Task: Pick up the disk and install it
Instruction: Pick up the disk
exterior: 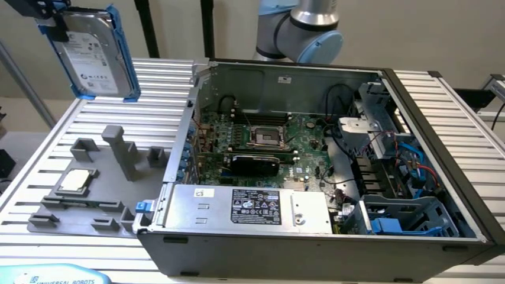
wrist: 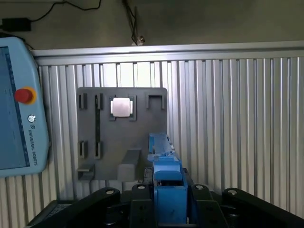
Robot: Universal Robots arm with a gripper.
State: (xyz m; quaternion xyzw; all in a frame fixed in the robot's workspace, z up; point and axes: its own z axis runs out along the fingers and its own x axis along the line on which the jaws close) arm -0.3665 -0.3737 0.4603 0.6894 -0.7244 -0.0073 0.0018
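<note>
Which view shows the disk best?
The exterior view: the disk hangs above the table, label and blue carrier facing the camera. The wrist view gives its carrier edge-on, clamped in the gripper.

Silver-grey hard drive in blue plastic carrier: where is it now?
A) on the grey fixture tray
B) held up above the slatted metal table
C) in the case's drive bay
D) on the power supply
B: the silver-grey hard drive in its blue plastic carrier hangs between the black fingers, above the slatted metal table and clear of the grey fixture tray.

Silver arm, pale-blue joint caps, black pincer.
</note>
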